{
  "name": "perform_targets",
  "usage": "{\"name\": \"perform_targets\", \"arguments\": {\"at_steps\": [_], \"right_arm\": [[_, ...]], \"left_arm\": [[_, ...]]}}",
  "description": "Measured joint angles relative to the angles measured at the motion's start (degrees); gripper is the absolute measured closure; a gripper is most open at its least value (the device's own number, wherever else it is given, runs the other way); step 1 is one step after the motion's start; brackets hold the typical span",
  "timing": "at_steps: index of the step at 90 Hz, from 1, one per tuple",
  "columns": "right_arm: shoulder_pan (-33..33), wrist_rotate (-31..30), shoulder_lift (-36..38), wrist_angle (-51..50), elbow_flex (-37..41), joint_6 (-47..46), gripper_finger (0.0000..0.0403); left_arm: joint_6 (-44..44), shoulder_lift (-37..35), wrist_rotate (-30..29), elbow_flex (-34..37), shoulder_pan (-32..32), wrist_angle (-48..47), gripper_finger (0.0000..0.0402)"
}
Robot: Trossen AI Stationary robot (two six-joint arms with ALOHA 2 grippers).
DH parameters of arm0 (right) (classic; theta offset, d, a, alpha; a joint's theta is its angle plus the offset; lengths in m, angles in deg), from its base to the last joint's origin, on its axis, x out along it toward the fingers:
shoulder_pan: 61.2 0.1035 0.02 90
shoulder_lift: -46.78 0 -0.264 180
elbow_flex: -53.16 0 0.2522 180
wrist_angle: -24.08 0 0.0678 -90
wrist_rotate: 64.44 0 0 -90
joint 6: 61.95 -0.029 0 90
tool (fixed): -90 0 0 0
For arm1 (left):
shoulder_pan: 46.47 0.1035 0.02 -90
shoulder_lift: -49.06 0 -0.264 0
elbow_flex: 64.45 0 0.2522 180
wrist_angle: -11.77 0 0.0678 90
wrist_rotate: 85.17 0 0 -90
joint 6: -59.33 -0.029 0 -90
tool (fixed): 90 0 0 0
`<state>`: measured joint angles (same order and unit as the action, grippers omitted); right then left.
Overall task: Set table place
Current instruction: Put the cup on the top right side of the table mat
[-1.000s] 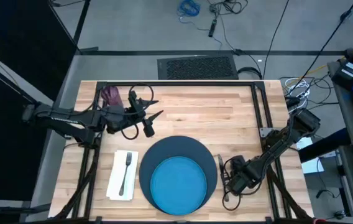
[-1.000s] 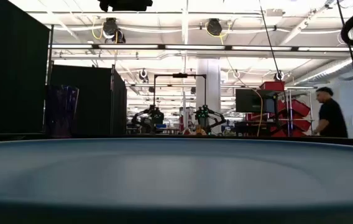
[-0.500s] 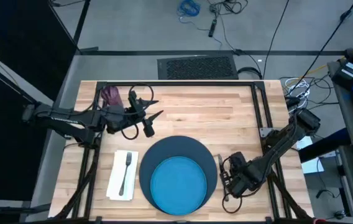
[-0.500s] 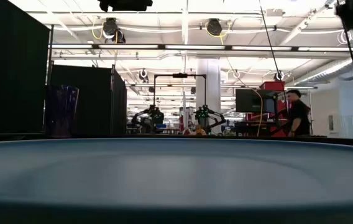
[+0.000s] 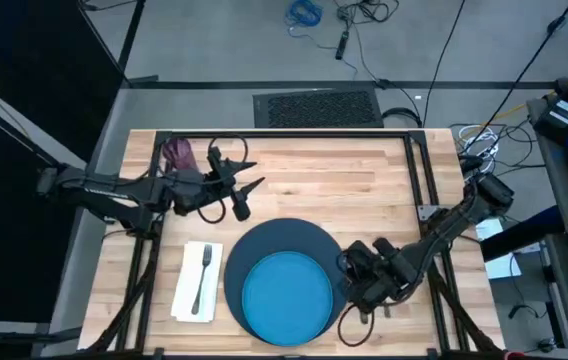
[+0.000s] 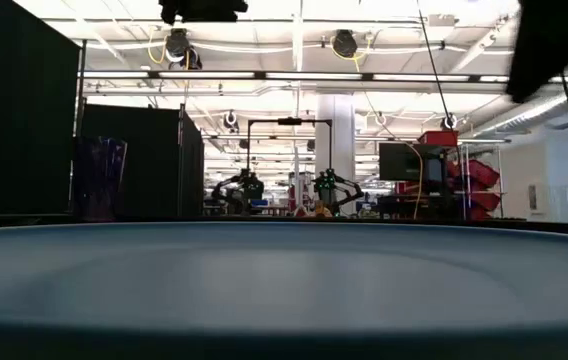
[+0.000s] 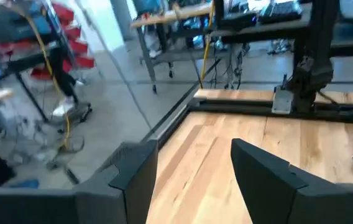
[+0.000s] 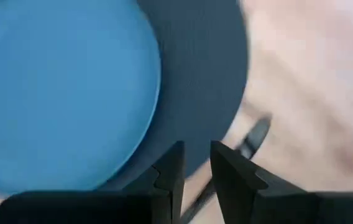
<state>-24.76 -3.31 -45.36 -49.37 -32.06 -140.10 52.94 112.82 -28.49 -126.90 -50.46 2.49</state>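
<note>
Fork [image 5: 202, 276] on napkin [image 5: 195, 283] — lengthwise (tines far-edge-ward)

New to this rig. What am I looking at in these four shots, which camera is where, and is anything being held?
Two dark robot arms work at a wooden table, setting a place. The overhead shot shows all of it: a dark blue mat with a bright blue plate on it, a white napkin with a fork on top, and a purple cup at the far left corner. The table-level shot mostly sees the plate's rim. The other two come from the wrists. The left gripper hovers near the cup, fingers open and empty. The right gripper sits at the mat's right edge, fingers nearly closed, a utensil lying beyond them; a grip isn't clear.
</note>
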Motion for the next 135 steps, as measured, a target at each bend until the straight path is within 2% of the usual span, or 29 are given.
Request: {"name": "perform_targets", "arguments": {"at_steps": [5, 12, 19, 24, 36, 47, 54, 64, 73, 90, 99, 113, 120, 123, 135], "right_arm": [[-1.01, -3.63, 0.0, -0.04, 0.0, 3.94, 0.0339], [-3.05, -6.78, -0.02, -0.06, 0.0, 10.07, 0.0339], [-6.18, -7.45, -0.02, -0.1, 0.0, 17.07, 0.0339], [-9.21, -7.49, -0.04, -0.07, 0.0, 22.24, 0.0339], [-18.51, -7.2, -0.04, 2.99, 0.0, 36.69, 0.0339], [-27.9, -4.95, -0.04, 14.05, 0.0, 53.04, 0.0339], [-33.3, 1.64, -0.04, 24.73, 0.0, 64.08, 0.0339], [-40.34, 16.82, -0.07, 40.33, 0.0, 74.15, 0.0339], [-45.91, 26.74, -0.07, 50.1, 0.0, 74.65, 0.0339], [-55.72, 35.21, -0.29, 59.23, 0.0, 69.74, 0.0339], [-59.97, 40.62, -0.79, 59.56, -0.07, 68.06, 0.0339], [-62.27, 42.82, -2.0, 59.37, -0.07, 67.14, 0.0339], [-62.27, 42.87, -2.66, 58.89, -0.04, 67.5, 0.0339], [-62.27, 42.85, -2.95, 59.01, -0.07, 67.98, 0.0339], [-62.23, 43.01, -4.12, 59.07, -0.05, 68.72, 0.0339]], "left_arm": [[0.07, 0.48, -3.85, 0.0, 0.31, -1.02, 0.0212], [0.07, 0.51, -12.83, 0.0, 0.75, -4.19, 0.0212], [0.07, -0.88, -22.27, 0.0, 0.98, -9.1, 0.0212], [0.11, -2.67, -25.69, 0.0, 0.96, -11.71, 0.0212], [4.34, -9.24, -24.75, 0.0, 2.13, -17.84, 0.0212], [10.34, -15.89, -21.56, 0.0, 6.05, -21.95, 0.0212], [11.07, -19.31, -20.63, 0.0, 9.75, -22.53, 0.0212], [12.02, -22.03, -20.46, -0.02, 15.79, -22.93, 0.0212], [12.13, -22.23, -20.32, -0.02, 21.56, -23.87, 0.0212], [12.09, -19.65, -16.77, -0.03, 35.04, -25.99, 0.0212], [13.9, -18.27, -12.79, -1.42, 42.64, -29.91, 0.0212], [15.51, -15.47, -10.03, -3.12, 51.38, -38.41, 0.0212], [19.02, -13.96, -3.23, -3.67, 54.49, -44.65, 0.0212], [20.83, -13.22, -1.21, -4.07, 55.45, -46.72, 0.0212], [22.21, -10.81, -0.07, -7.19, 57.1, -53.0, 0.0212]]}}
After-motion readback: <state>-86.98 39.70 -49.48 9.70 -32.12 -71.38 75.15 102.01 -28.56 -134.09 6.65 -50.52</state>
